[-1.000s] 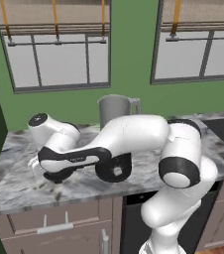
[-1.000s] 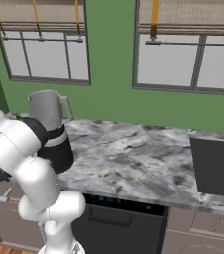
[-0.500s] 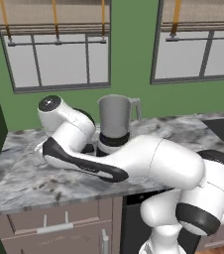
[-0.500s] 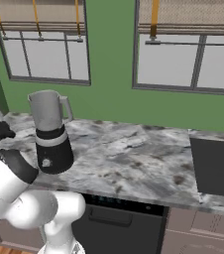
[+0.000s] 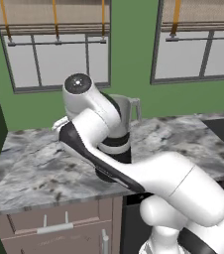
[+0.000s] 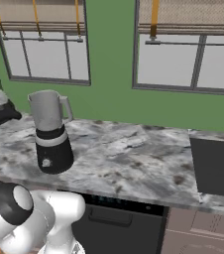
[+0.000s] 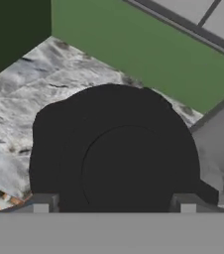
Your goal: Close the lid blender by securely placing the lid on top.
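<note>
Gripping, seemingly, lid beside blender

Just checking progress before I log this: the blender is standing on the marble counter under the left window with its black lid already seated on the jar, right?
Not quite. In the right base view the blender stands on the marble counter under the left window, but its jar mouth is open. The lid is off the jar, filling the hand view just ahead of the end effector.

Our arm hides part of the blender in the left base view; the lid hides our claw's grip.
</note>
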Robot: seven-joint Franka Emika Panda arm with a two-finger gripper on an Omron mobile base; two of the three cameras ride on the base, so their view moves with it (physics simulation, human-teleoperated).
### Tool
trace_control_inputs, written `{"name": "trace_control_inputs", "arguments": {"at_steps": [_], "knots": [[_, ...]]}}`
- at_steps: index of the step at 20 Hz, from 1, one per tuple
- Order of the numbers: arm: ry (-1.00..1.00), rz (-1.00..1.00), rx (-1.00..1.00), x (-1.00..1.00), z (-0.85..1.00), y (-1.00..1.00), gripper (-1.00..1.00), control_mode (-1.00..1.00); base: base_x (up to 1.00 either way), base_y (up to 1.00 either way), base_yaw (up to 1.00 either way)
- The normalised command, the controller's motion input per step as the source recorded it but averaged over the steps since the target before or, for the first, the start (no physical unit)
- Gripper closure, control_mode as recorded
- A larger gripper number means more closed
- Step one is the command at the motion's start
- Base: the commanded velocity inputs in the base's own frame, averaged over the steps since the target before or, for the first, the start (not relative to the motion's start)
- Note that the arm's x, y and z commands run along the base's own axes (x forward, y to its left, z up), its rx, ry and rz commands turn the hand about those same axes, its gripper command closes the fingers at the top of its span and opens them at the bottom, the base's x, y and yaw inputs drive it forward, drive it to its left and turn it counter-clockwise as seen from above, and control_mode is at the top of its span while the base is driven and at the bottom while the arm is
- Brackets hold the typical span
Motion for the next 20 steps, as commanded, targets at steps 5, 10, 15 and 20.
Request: {"name": "trace_control_inputs", "arguments": {"at_steps": [5,10,15,20], "knots": [[-0.04,0.0,0.05,0.13,0.71,-0.5,1.0,-1.0,0.0,0.0,0.0],[0.0,0.0,0.05,0.3,0.49,-0.6,1.0,-1.0,0.0,0.0,0.0],[0.05,0.0,0.03,0.47,0.29,-0.51,1.0,-1.0,0.0,0.0,0.0],[0.04,0.0,0.02,0.48,0.1,-0.43,1.0,-1.0,0.0,0.0,0.0]]}}
